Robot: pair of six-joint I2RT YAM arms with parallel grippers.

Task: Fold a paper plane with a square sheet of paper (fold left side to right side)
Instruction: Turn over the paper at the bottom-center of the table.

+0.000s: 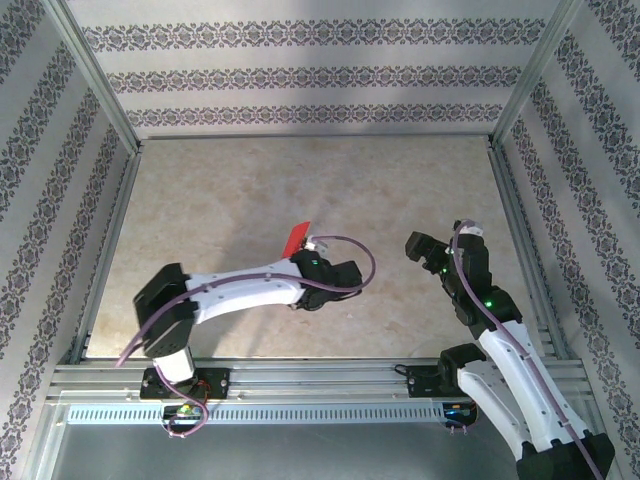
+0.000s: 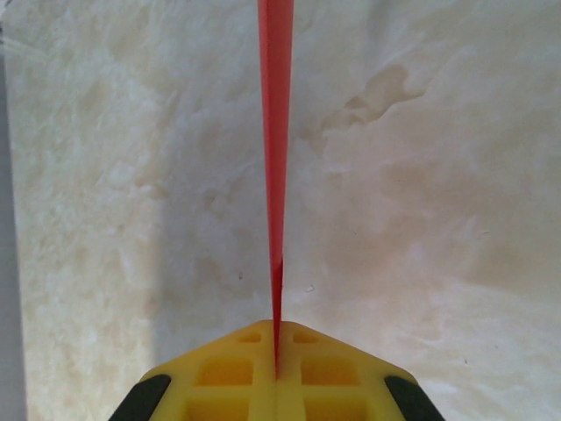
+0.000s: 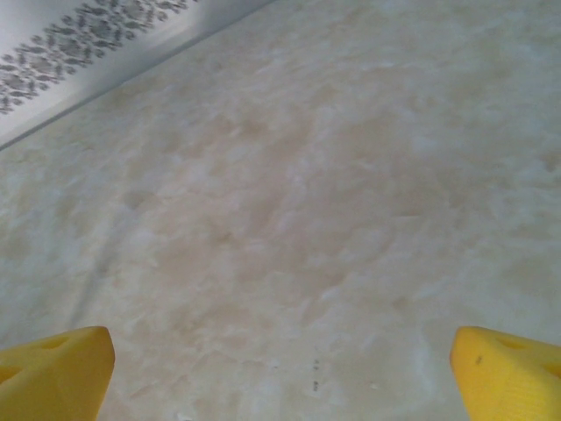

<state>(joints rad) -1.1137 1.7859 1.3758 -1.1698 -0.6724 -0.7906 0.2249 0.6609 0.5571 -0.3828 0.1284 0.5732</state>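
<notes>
the table (image 1: 250,190) is boxed in by walls (image 1: 300,75) on the left, back and right, with a rail (image 1: 320,378) along its near edge. the left arm (image 1: 240,290) stands on the rail's left part and reaches right, toward the table's middle. at its end the left gripper (image 2: 276,338) has the paper (image 2: 276,132) nipped between its fingers; the paper stands on edge and runs out ahead of them. to the right, well apart from the paper, hangs the right gripper (image 1: 420,248), on the right arm (image 1: 500,340), which leans back and left from the rail's right end. its fingers stand spread over bare table.
</notes>
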